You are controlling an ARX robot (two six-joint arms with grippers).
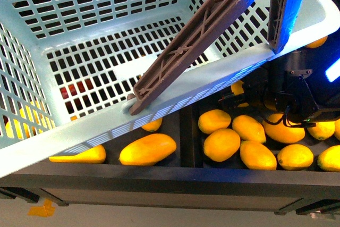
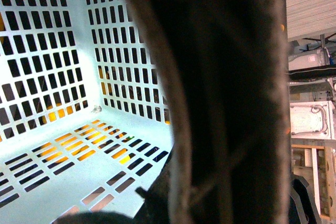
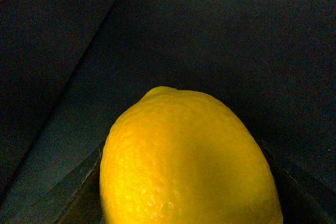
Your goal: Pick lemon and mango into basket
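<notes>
Right gripper [image 1: 241, 98], at 3 o'clock in the front view, sat low in the right-hand bin. In its wrist view the dark fingers pressed on both flanks of the lemon [image 3: 189, 166], so I judged it pinched and ready to lift. That lemon lay in the bin's far corner, just beside the divider [image 1: 188, 131], probably chosen because it stood apart from the loose lemons [image 1: 257, 154] crowded at 4 o'clock. Left gripper: jaws not made out, state cannot be told. Its wrist view was filled by the brown-grey handle [image 2: 226, 98] close up, so I judged that arm was carrying the basket [image 1: 106, 131] by it, tilted with its mouth toward the robot to shorten the drop. The basket filled 9 to 1 o'clock and held no fruit. Some red fruit showed as a patch behind the floor slats at 9 o'clock, hence under the basket, not in it. Yellow mangoes [image 1: 147, 149] lay at 6 to 7 o'clock. Room: the near rim and handle overhung the right gripper at its 12 o'clock, so a straight lift risked a strike. Open space lay toward 5 o'clock, then up over the rim.
</notes>
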